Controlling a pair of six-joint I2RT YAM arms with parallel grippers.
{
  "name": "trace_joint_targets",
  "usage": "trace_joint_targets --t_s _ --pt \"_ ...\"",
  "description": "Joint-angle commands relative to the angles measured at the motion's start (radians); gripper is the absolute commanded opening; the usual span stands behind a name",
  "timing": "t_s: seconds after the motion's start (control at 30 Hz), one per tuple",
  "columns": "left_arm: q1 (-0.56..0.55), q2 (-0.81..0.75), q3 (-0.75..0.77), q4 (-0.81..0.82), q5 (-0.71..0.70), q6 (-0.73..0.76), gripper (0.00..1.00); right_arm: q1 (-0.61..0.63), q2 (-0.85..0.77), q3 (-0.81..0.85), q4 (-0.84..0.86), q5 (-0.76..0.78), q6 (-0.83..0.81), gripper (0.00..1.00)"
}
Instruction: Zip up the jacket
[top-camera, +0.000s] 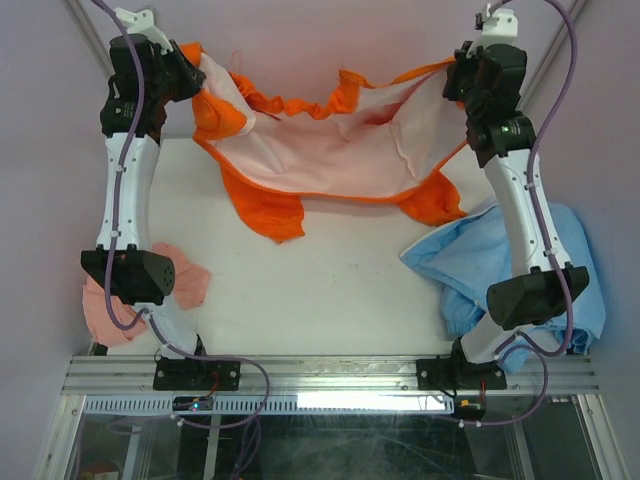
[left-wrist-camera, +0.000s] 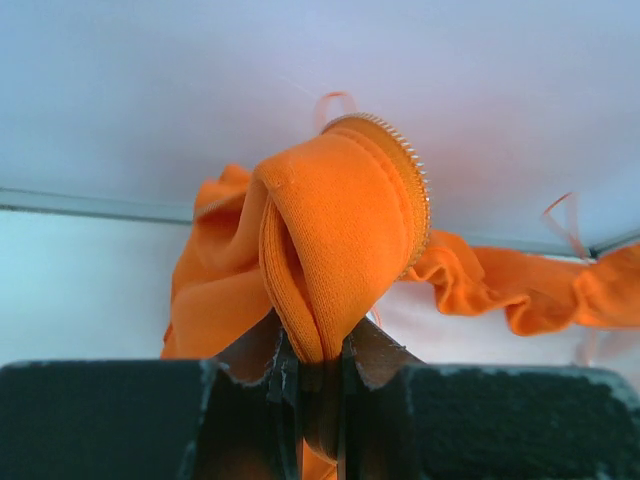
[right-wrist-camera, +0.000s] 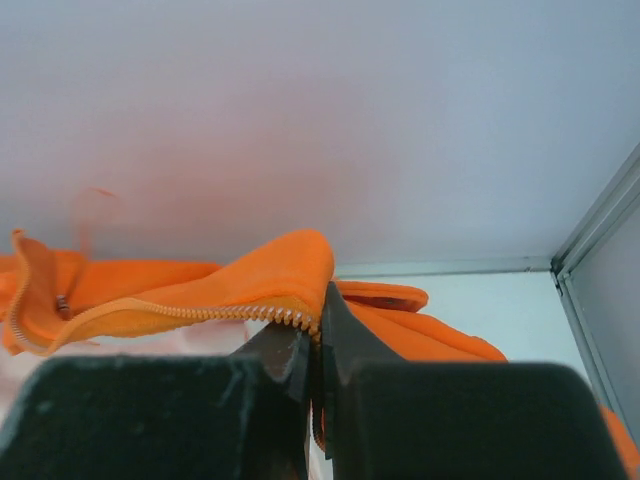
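Observation:
The orange jacket (top-camera: 330, 150) hangs open between my two grippers at the far side of the table, its pale lining facing up. My left gripper (top-camera: 190, 72) is shut on a folded orange edge with zipper teeth (left-wrist-camera: 335, 230), held up at the far left. My right gripper (top-camera: 462, 75) is shut on the other zipper edge (right-wrist-camera: 270, 290) at the far right. The zipper teeth (right-wrist-camera: 200, 312) run leftward from its jaws. The jacket's sleeves droop onto the table (top-camera: 330, 270) below.
A light blue garment (top-camera: 560, 270) lies under the right arm at the right edge. A salmon-pink cloth (top-camera: 185, 285) lies by the left arm's base. Enclosure walls stand close behind and beside both grippers.

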Motion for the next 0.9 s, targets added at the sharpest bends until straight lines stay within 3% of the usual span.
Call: trace_joint_targets --t_s 0.0,0.17,0.27,0.43,0.63,0.8,0.87 --pt "-0.049 -0.155 -0.105 -0.020 0.029 0.036 0.00 0.072 -0.067 -0.041 -0.102 -0.051 -0.071 0.00" --pt "-0.186 -0.323 -0.507 0.001 -0.012 -0.013 0.01 0.204 -0.124 -0.266 -0.211 -0.080 -0.013 0.00" --pt "-0.249 -0.433 -0.804 0.119 0.040 -0.077 0.05 0.276 -0.168 -0.470 -0.198 -0.112 0.051 0.00" --pt "-0.335 -0.535 -1.115 0.214 0.066 -0.144 0.08 0.374 -0.185 -0.709 -0.145 -0.191 0.135 0.00" --pt "-0.501 -0.554 -1.300 0.365 0.093 -0.272 0.11 0.469 -0.139 -0.769 -0.073 -0.351 0.239 0.00" --pt "-0.617 -0.522 -1.310 0.483 0.126 -0.357 0.30 0.509 -0.106 -0.716 -0.022 -0.406 0.264 0.02" --pt "-0.631 -0.501 -1.283 0.492 0.145 -0.354 0.43 0.510 -0.099 -0.676 -0.037 -0.369 0.254 0.16"
